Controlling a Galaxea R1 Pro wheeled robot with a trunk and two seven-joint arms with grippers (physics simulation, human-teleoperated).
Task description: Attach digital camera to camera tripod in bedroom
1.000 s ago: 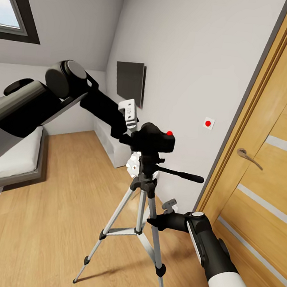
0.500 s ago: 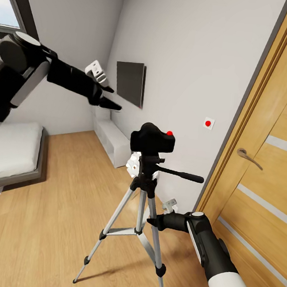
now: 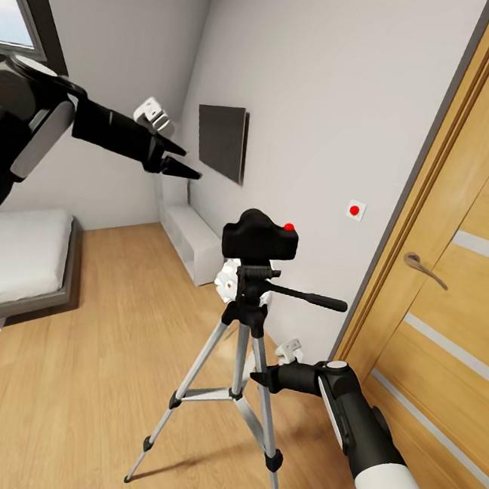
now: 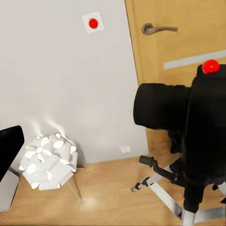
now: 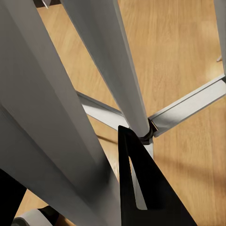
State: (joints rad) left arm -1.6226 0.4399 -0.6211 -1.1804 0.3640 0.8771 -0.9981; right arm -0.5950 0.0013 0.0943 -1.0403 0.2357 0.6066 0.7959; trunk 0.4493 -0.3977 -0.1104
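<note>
The black digital camera (image 3: pixel 260 239) with its red dot sits on the head of the silver-legged camera tripod (image 3: pixel 241 354), and the pan handle (image 3: pixel 310 299) sticks out to the right. The camera (image 4: pixel 188 122) also fills the side of the left wrist view. My left gripper (image 3: pixel 187 162) hangs open and holds nothing, up and to the left of the camera and well apart from it. One of its fingers (image 4: pixel 9 148) shows at the picture's edge. My right gripper (image 3: pixel 254 378) is low beside a tripod leg, and its fingers (image 5: pixel 141 188) are apart, one on each side of the leg, tips near the leg brace joint.
A wooden door (image 3: pixel 449 313) with a lever handle (image 3: pixel 424 269) stands close on the right. A dark wall panel (image 3: pixel 222 142), a white low shelf (image 3: pixel 188 242) and a white flower-shaped lamp (image 4: pixel 47 162) lie behind the tripod. The grey bed (image 3: pixel 14 268) is at the left.
My left gripper let go of the camera and swung up and away to the left. The camera stays on the tripod head. The right arm has not moved.
</note>
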